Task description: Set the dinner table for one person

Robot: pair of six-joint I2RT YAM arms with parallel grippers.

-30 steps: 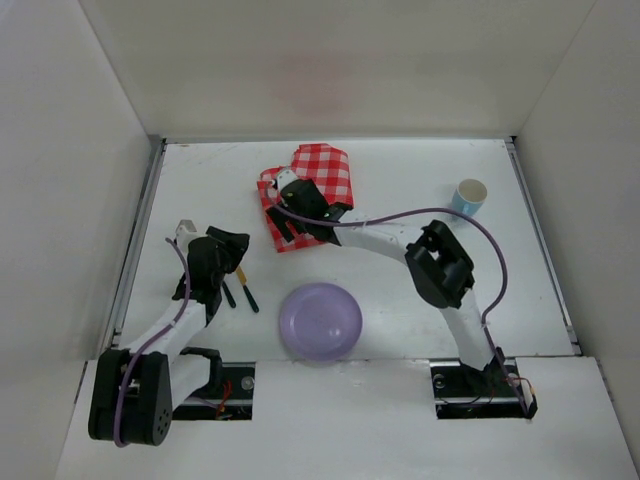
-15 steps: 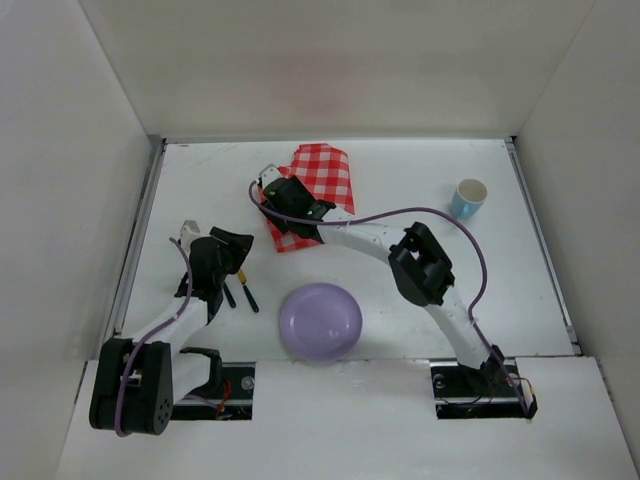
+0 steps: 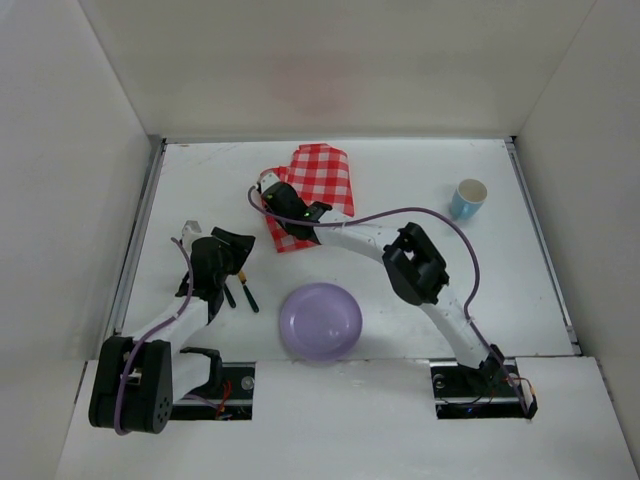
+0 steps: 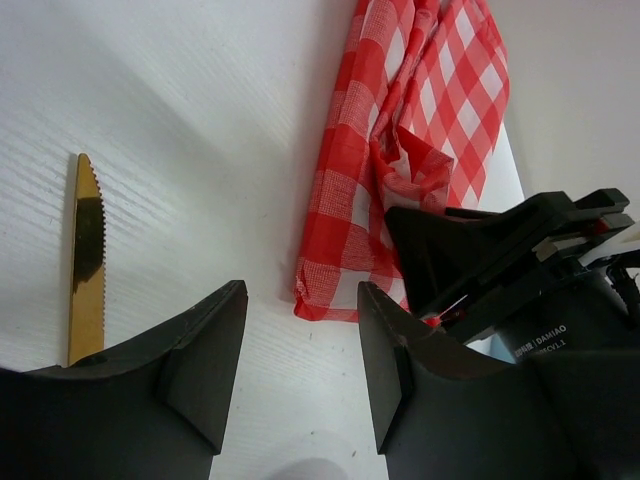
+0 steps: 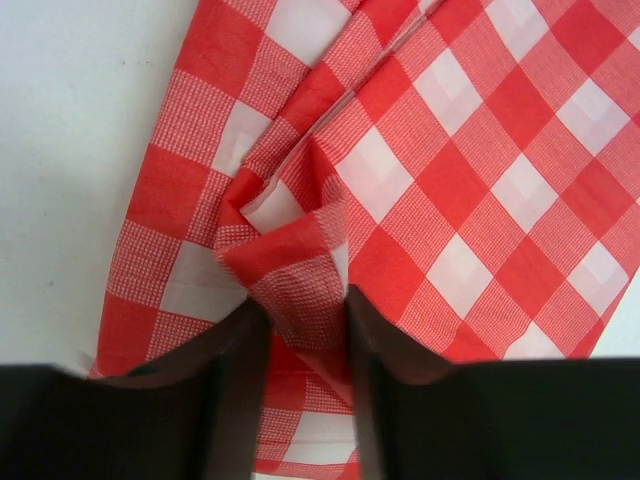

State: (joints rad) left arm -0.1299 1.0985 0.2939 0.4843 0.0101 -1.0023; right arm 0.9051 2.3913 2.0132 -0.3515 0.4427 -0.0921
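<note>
While only a raised pleat sits between my fingers, right gripper (image 5: 300, 318): narrow, pinched on a fold of the checked cloth (image 5: 470, 170), pads touching it on both sides.
left gripper (image 4: 300, 300): wide, nothing between; hangs over bare top, near the knife (image 4: 87, 250).
dinner table (image 3: 430, 165): under everything; cloth at its 11 o'clock, purple plate (image 3: 320, 322) at 6, blue cup (image 3: 467, 197) at 2, left gripper at 9.
slip risk: I probably have the top layer only, so a lift could pull the pleat free or let the rest unfold and trail.
drag risk: trailing cloth could sweep the plate, which sits at the cloth's 6 o'clock.
clash risk: left gripper is near, at the cloth's 8 o'clock; a carry that way could bump it.
writing: "DAMIAO" on the right wrist housing (image 4: 545, 328), seen from the left wrist; print below it is too small to read. Cloth, cup, plate: nothing readable.
</note>
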